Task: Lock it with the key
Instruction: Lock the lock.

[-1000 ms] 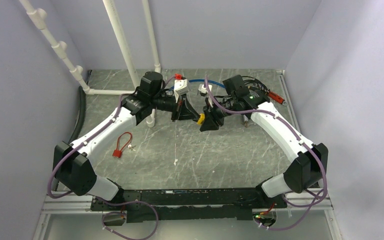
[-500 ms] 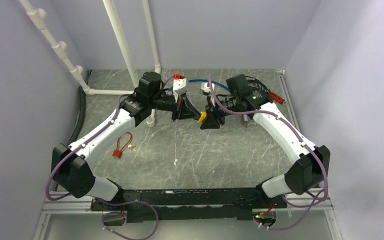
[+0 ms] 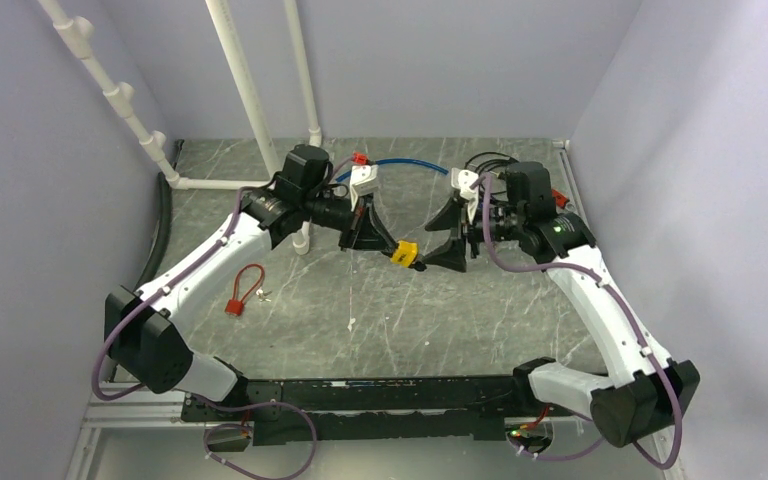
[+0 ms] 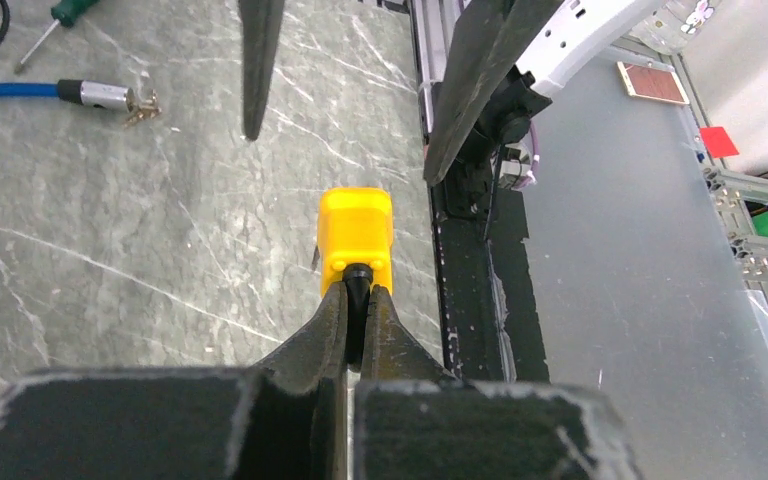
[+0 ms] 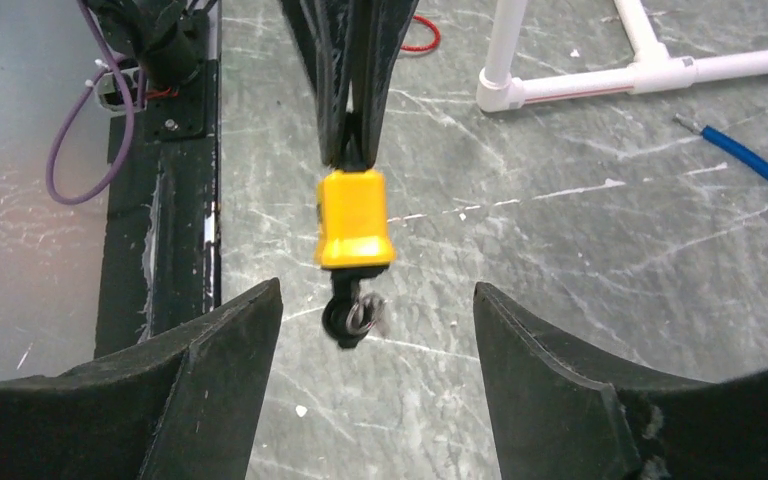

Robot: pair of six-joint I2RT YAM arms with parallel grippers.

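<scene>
While the lock hangs in the air: the yellow padlock (image 3: 403,252) is clear of the table (image 3: 360,330), midway between the two arms, with its keyhole end toward the right arm.
Left gripper (image 4: 358,292): clenched on the black shackle at the lock's top, bearing the whole lock.
Right gripper (image 5: 375,300): fingers spread wide with nothing between them. They flank the key end without touching it.
Key (image 5: 353,316): dark head with a small ring, sticking out of the lock's underside, seemingly seated in the keyhole.
Step in hand: probably the turning of the key.
Next move calls for: right fingers closing squarely on the key head, then a wrist roll with the left holding firm.
Unsure: whether the shackle is latched; cannot tell.
Also on the table: red padlock (image 3: 241,296), well apart, beside the left arm.
</scene>
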